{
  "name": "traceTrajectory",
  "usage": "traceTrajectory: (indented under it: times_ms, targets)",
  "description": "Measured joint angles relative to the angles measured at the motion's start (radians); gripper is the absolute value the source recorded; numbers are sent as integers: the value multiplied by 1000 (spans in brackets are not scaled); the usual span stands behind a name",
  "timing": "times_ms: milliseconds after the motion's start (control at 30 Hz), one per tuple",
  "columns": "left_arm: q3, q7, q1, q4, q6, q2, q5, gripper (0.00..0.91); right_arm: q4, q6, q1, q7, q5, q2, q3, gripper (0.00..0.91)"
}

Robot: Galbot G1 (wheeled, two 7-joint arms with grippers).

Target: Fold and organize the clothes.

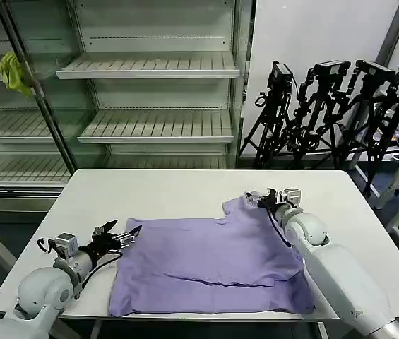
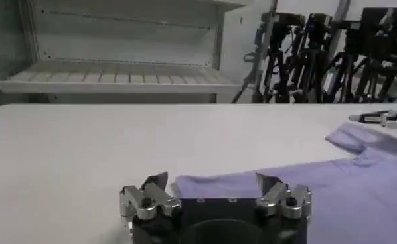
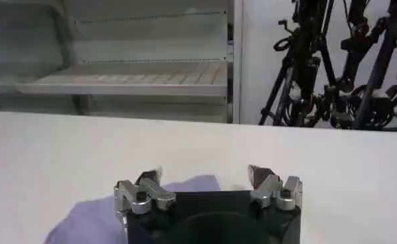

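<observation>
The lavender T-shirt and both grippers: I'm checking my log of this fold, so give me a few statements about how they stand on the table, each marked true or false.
1. The lavender T-shirt lies spread on the white table. True.
2. The left gripper is clamped on a sleeve and lifting it. False: its fingers are open, at the shirt's left edge, low over the table.
3. The right gripper is at the shirt's far right corner, fingers open. True.
4. The shirt is already folded into a small square. False: it is still largely spread out.
5. A yellow-green cloth lies on the table beside the shirt. False: it is on the shelving behind.
</observation>
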Motion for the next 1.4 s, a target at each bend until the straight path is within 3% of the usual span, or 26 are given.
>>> traceTrajectory:
  times_ms: [167,667,933,1000,1300,1367,1400]
  targets:
    - [16,12,-9,19,-8,-5,11,867,-4,5,-12,-1,-17,10,1,907]
    - [52,42,-60,99,-43,-24,50,887,9,21,-54,0,-56,16,18,907]
    - [64,47,-91,145,-51,-24,65,867,11,22,-61,0,-68,24,19,816]
    - [65,50,-93,153,-53,-25,69,725,11,23,-61,-1,-69,25,17,796]
    - [66,53,-91,167,-62,-32,88,494,0,31,-50,-6,-72,29,7,655]
    - [66,53,-89,167,-63,-32,91,443,-3,32,-45,-7,-71,29,4,605]
    - [65,53,-88,167,-63,-32,92,403,-4,32,-43,-8,-70,29,4,534]
